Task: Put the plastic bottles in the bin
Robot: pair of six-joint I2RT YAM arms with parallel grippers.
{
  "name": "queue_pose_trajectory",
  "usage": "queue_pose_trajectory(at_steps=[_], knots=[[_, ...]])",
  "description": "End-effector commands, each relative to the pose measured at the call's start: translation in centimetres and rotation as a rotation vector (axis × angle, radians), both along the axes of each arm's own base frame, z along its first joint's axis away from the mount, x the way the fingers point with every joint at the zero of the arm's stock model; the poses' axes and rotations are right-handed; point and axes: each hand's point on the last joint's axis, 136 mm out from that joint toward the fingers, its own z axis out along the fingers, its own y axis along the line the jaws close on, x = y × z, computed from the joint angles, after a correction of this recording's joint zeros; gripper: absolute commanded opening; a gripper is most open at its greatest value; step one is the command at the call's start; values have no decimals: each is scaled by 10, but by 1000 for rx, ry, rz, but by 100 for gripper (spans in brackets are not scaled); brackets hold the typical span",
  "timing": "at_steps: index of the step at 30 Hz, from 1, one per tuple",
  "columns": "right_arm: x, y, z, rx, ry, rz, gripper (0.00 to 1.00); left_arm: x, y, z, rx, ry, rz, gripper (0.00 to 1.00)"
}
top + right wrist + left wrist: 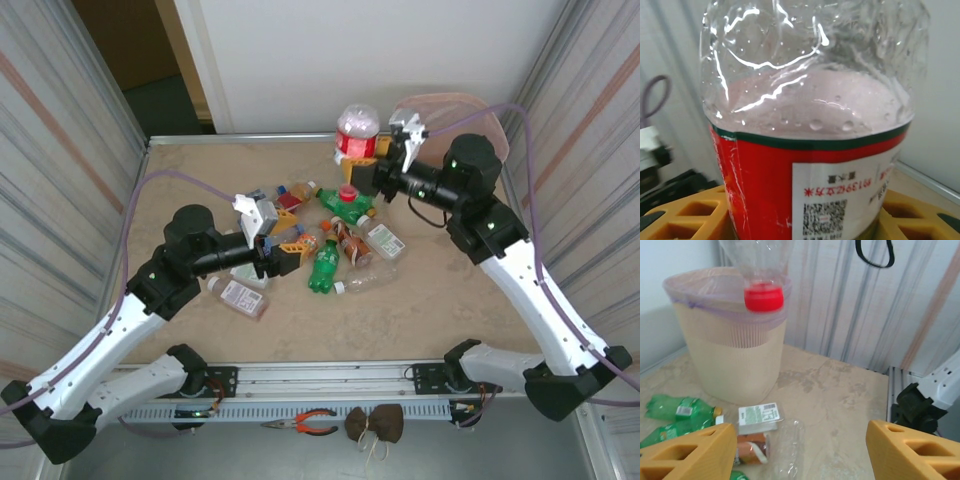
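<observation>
The right gripper (363,160) is raised at the far side of the table (450,300), and its yellow fingers (682,215) are clamped on either side of a clear bottle with a red label (356,146). The bottle hangs upside down, its red cap (763,296) pointing at the table and its rounded base on top. In the right wrist view the label shows a white panel with a square code, and droplets cling inside the clear plastic.

The pink bin (440,100) stands in the far right corner behind the right arm, with a thin lilac liner folded over its rim. The held bottle is up near the rim, to the left of the bin rather than over its mouth.

The left gripper (800,455) hovers high over the pile in the middle of the table, its fingers wide apart with nothing between them.

The rest of the bottles lie loose on the table: a green bottle (322,268), a second green one (352,208) nearer the bin, a crushed clear bottle (365,279), one with a white and green label (385,241), and one with a pale pink label (238,297) lying apart beside the left arm.
</observation>
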Motion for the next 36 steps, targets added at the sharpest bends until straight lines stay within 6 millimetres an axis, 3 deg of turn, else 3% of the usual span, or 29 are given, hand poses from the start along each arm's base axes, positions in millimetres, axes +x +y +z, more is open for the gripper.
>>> queue_pose_trajectory(at_steps=[1,9,17,23,29,34,36], knots=[[42,-37,2,27,69,-189,47,9,10,-9,28,17,77,69],[129,-129,-12,184,279,-585,47,12,12,-16,32,30,100,68],[190,-188,-55,507,544,-838,45,11,16,-19,29,34,120,68],[216,-212,-112,687,811,-1060,46,11,23,-24,26,34,153,68],[222,-229,-170,810,1015,-1290,47,11,27,-30,32,39,171,68],[229,-233,-204,821,1107,-1391,49,12,29,-34,35,46,185,67],[236,-233,-208,826,1122,-1404,50,13,30,-35,32,48,192,68]])
